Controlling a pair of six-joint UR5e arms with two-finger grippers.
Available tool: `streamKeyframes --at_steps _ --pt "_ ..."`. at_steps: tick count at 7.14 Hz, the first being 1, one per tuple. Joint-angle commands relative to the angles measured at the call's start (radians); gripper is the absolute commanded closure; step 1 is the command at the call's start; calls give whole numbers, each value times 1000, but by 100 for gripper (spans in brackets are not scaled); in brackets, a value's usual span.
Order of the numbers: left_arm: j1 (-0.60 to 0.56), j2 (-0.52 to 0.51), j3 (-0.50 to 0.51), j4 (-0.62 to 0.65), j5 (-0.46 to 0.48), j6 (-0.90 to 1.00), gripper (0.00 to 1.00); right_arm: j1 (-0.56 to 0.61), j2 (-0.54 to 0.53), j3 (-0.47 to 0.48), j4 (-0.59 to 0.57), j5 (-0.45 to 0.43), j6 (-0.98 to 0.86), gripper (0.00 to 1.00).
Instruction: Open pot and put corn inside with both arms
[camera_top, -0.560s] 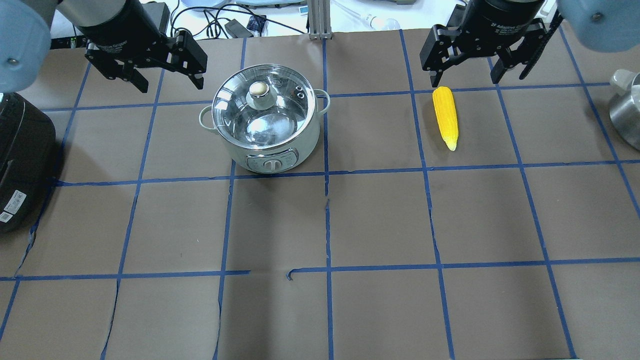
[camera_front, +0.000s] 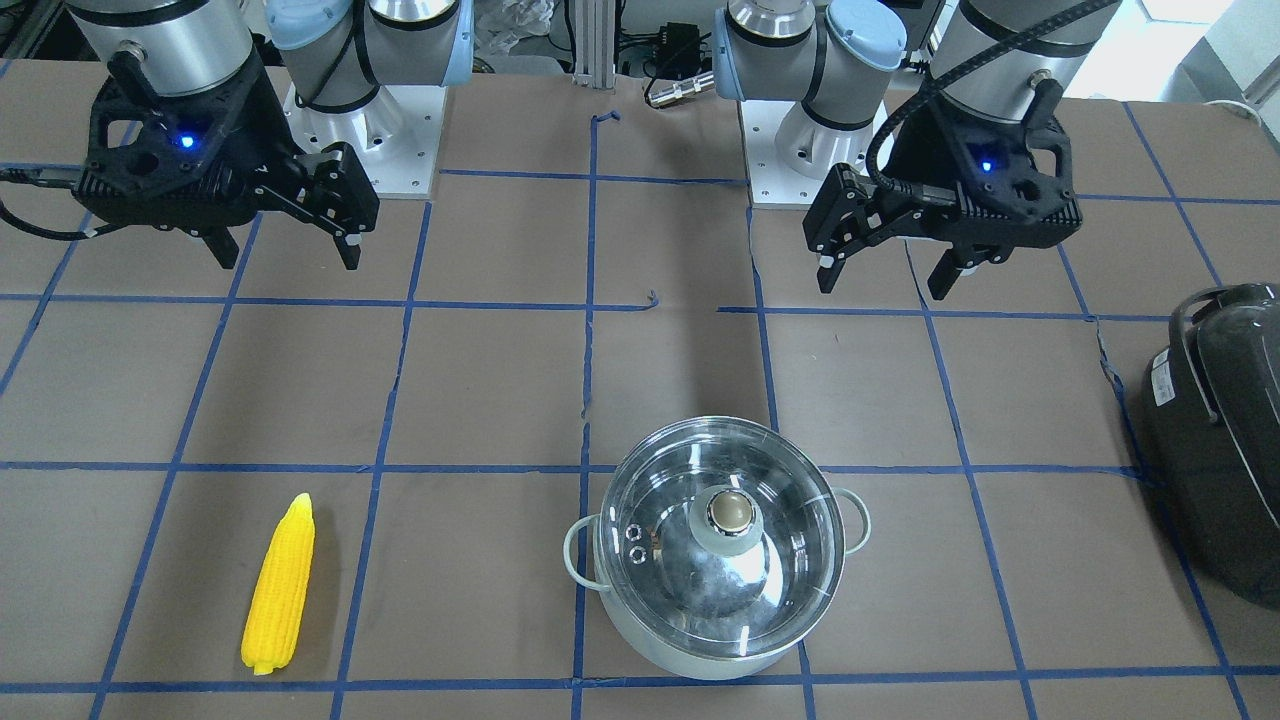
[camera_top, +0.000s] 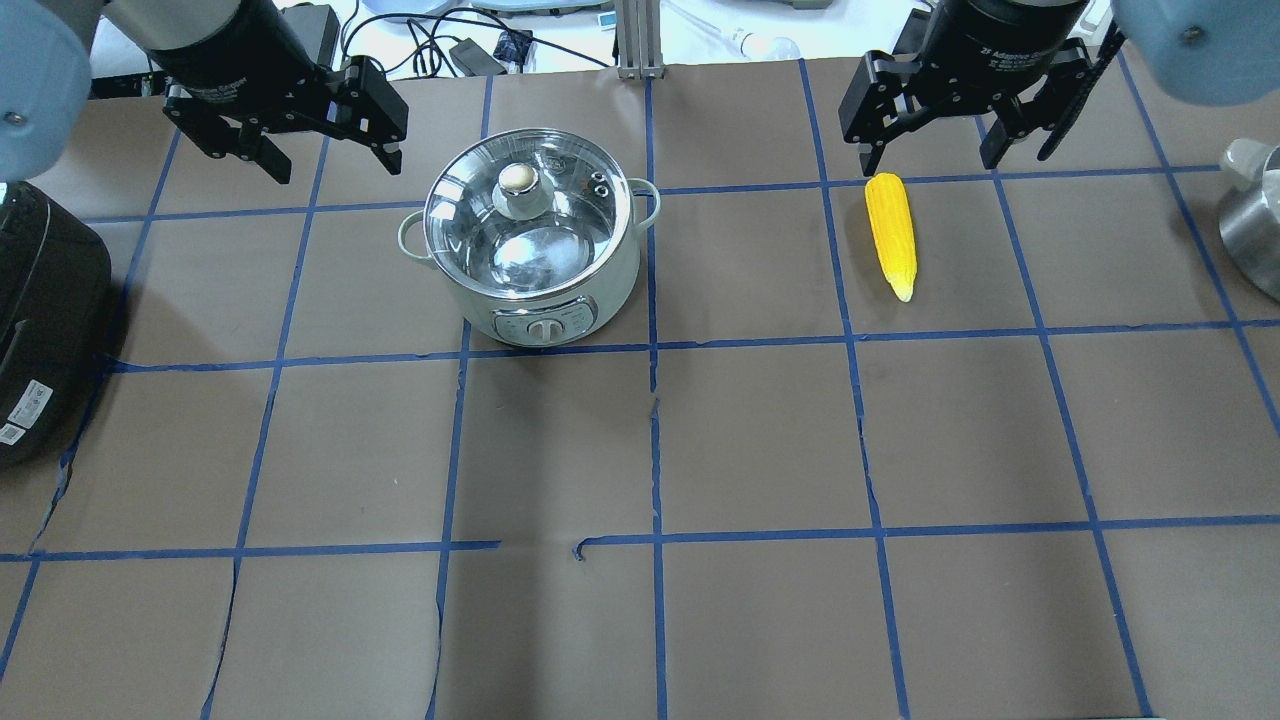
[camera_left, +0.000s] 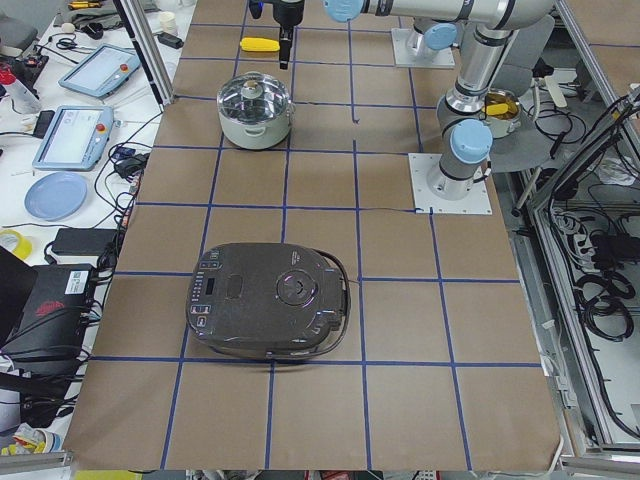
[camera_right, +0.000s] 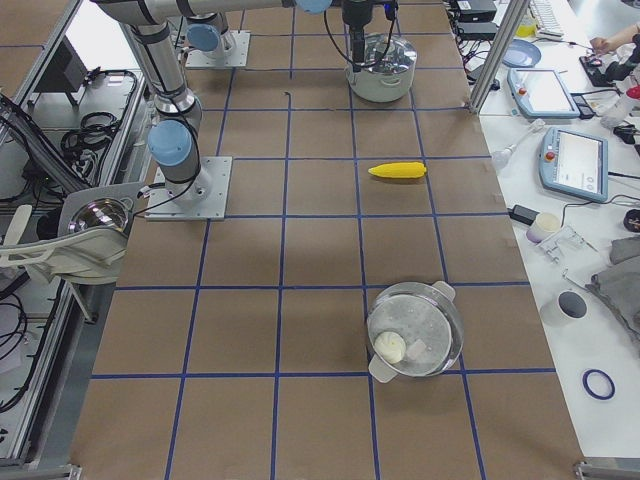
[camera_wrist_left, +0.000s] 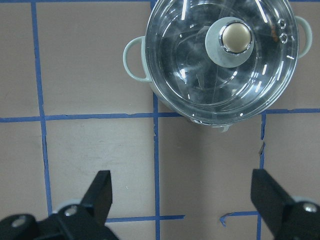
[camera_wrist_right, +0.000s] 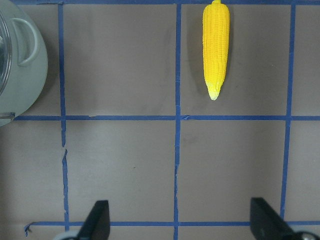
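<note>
Both splayed — left gripper (camera_top: 338, 168), right gripper (camera_top: 930, 162) — pot (camera_top: 600, 290) lidded, corn (camera_top: 890, 235) apart

Quick surface rundown from my side. The pot (camera_top: 610, 285) is mirror-shiny metal inside, with a duller satin outer wall and pale, plastic-looking loop handles. Its lid (camera_top: 470, 235) is clear glossy glass full of reflections, and the knob (camera_top: 518, 180) has a polished metallic cap. The corn (camera_top: 890, 235) looks like plastic, bumpy with a slight sheen. The bench (camera_top: 760, 440) wears matt brown paper, ragged at a few seams, under smooth blue tape (camera_top: 656, 450). My left gripper (camera_top: 338, 168) and right gripper (camera_top: 932, 162) look like matt black plastic. The dark cooker (camera_top: 40, 320) has a semi-gloss shell.
</note>
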Motion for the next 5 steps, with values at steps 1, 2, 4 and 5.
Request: streamKeyframes --at_steps 1,2,4,5 --pt "3 2 -1 0 -2 0 0 -3 2 2 2 2 -1 0" --pt "2 3 -1 0 -4 6 0 -2 2 2 0 6 5 0" --pt "0 8 -1 -8 7 5 0 -15 15 5 0 6 -21 0" --pt "-4 9 -1 -9 10 2 0 -40 29 23 -8 12 -75 0"
